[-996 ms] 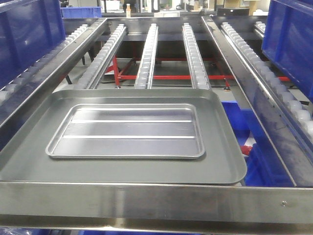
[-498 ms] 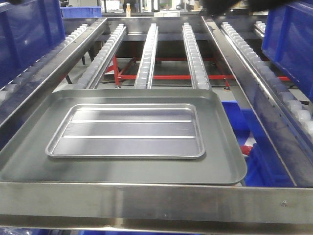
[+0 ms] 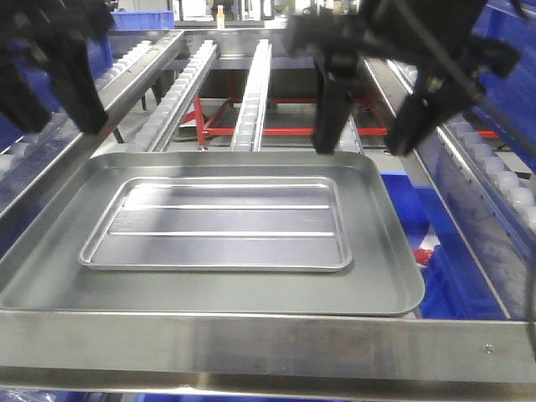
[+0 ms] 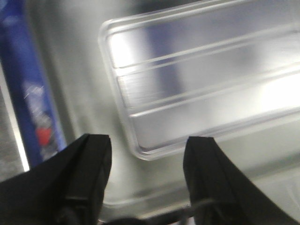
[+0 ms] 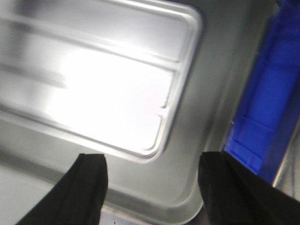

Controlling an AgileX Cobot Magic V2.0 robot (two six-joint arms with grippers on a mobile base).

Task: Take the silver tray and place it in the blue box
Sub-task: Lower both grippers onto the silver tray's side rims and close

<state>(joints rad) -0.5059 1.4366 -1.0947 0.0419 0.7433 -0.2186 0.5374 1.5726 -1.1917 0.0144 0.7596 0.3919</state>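
1. Two black pincers have just come into the front view. Half a second ago they were only just entering.
2. The left pincer (image 3: 60, 117) hangs high. Its two fingers are spread wide and nothing is between them.
3. The right pincer (image 3: 360, 146) is spread wide too, and it holds nothing.
4. The silver tray (image 3: 216, 224) lies flat, lower than both pincers and between them. It sits inside the big grey tray (image 3: 394, 285). No finger touches it yet.
5. In the left wrist view, one short end of the silver tray (image 4: 201, 79) lies just ahead of the gap in the left pincer (image 4: 147, 143).
6. In the right wrist view, the other end of the silver tray (image 5: 108, 84) lies just ahead of the right pincer (image 5: 152, 161). Both wrist pictures are blurry.
7. A blue box (image 3: 521, 105) stands on the outer side of the right pincer, well apart from the tray. More blue shows out past the left pincer, so it is not clear which box is the one to fill.
8. What this means: the reach has begun, but the grab is not done.
9. Each pincer most likely has to go down to its own end of the shiny rim.
10. That rim is thin and low — a finger could slip off, or catch the grey tray by mistake.
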